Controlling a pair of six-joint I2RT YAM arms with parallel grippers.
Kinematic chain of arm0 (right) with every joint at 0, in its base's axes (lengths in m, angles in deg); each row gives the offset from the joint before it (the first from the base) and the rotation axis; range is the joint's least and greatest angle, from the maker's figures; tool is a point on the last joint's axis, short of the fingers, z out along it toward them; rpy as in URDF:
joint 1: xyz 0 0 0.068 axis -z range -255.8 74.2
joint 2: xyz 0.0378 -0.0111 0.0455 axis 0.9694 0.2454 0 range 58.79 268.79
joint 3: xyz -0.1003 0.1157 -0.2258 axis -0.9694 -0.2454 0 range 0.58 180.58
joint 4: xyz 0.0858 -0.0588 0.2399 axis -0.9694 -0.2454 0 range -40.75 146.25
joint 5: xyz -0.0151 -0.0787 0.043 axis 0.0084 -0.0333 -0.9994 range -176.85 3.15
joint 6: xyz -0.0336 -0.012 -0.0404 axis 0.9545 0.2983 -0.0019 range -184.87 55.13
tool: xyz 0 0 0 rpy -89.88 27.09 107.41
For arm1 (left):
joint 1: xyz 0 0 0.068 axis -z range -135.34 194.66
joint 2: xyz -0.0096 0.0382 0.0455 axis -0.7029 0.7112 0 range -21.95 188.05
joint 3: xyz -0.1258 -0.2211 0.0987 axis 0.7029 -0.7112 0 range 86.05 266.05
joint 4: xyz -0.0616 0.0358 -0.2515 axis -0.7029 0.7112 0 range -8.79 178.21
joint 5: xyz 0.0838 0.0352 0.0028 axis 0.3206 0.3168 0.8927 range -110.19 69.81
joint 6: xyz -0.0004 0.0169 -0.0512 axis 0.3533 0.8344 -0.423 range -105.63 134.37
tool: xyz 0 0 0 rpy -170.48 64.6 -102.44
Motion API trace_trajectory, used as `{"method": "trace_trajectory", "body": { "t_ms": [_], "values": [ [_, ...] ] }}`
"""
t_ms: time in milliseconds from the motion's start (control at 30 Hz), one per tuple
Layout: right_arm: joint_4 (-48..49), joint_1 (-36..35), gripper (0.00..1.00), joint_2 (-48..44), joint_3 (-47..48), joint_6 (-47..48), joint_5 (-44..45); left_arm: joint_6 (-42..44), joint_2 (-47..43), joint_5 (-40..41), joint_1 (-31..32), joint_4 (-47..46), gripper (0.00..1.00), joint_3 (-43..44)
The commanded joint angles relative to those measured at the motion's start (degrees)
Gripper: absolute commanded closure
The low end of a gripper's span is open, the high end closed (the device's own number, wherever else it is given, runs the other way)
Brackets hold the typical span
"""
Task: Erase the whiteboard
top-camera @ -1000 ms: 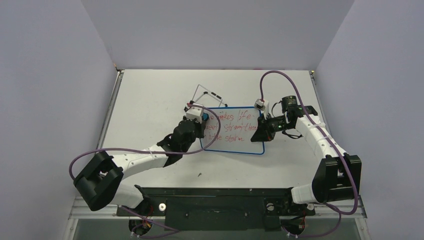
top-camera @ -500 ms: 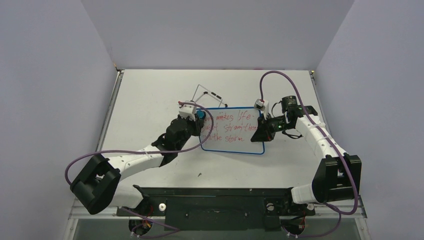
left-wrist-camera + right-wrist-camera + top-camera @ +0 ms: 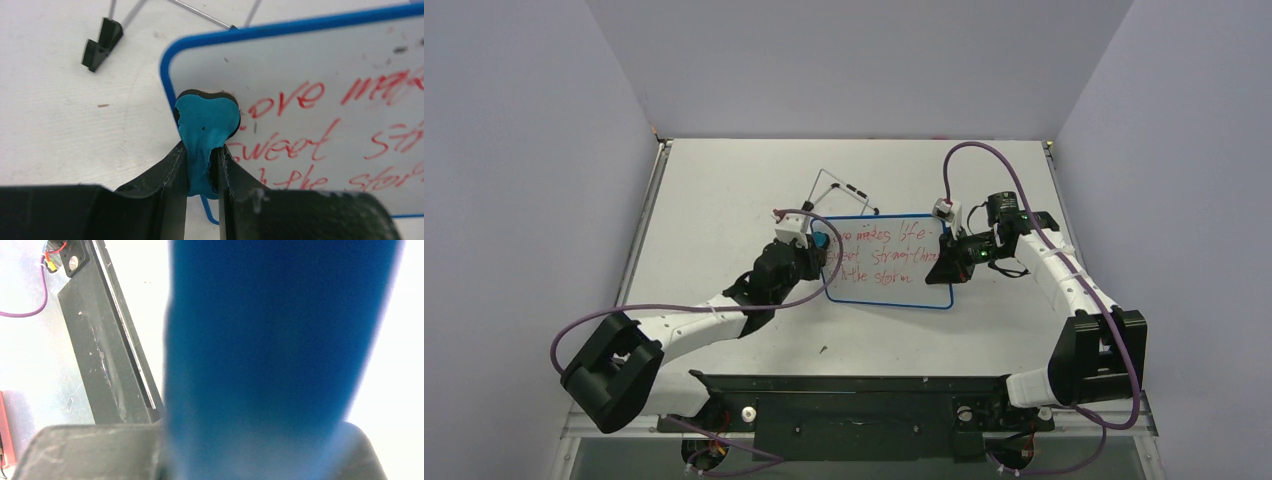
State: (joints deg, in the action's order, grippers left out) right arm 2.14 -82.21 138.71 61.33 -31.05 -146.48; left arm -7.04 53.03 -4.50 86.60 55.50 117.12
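1. Pale grey-violet walls (image 3: 854, 60) close three sides of a white desk (image 3: 724, 200); the two arms stand on a black rail (image 3: 854, 385) at the near edge
2. The whiteboard (image 3: 894, 292) lies near the middle of the desk, a little to the right, with its long side across the top view. It has a thin blue rim and three lines of red handwriting (image 3: 889, 255)
3. Its grey wire stand (image 3: 839, 187) sticks out behind the far left corner, and one small black foot (image 3: 101, 44) of it rests on the desk
4. The left pincer (image 3: 817, 250) is at the left end of the board. Its two black fingers (image 3: 165, 185) are closed tightly on a soft blue eraser (image 3: 206, 117) with a black underside, so that the blue part is squeezed between them
5. In the left wrist view the eraser touches the whiteboard (image 3: 310, 65) just inside the rounded corner, beside the first red word (image 3: 287, 100). The corner of the board next to the eraser is white, without writing
6. The right pincer (image 3: 946, 262) is at the right edge of the board and is closed on it. In the right wrist view the blue rim (image 3: 270, 340) fills the space between its fingers, very near and blurred
7. The two pincers are well apart, one at each short end of the board
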Motion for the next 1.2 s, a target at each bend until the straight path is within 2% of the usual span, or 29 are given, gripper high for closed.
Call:
{"method": "trace_trajectory", "body": {
  "t_ms": [0,233,533,867,1167],
  "values": [
    [-0.09,-0.44,1.0,-2.39,0.32,1.82,-1.19,-2.9,-1.72,3.18,-3.74,1.38,1.0,5.69],
    [-0.12,-0.43,1.0,-2.49,0.32,1.9,-1.09,-1.77,0.68,0.97,-2.77,2.14,1.0,9.18],
    [-0.3,-0.44,1.0,-2.41,0.28,2.16,-1.08,-3.24,2.81,7.11,3.35,4.1,1.0,6.73],
    [-0.47,-0.44,1.0,-2.7,0.24,2.38,-1.16,-3.7,0.83,11.49,2.97,4.7,1.0,3.24],
    [-0.53,-0.43,1.0,-2.89,0.21,2.44,-1.09,-0.35,1.1,8.71,1.41,5.33,1.0,8.18]
  ]
}}
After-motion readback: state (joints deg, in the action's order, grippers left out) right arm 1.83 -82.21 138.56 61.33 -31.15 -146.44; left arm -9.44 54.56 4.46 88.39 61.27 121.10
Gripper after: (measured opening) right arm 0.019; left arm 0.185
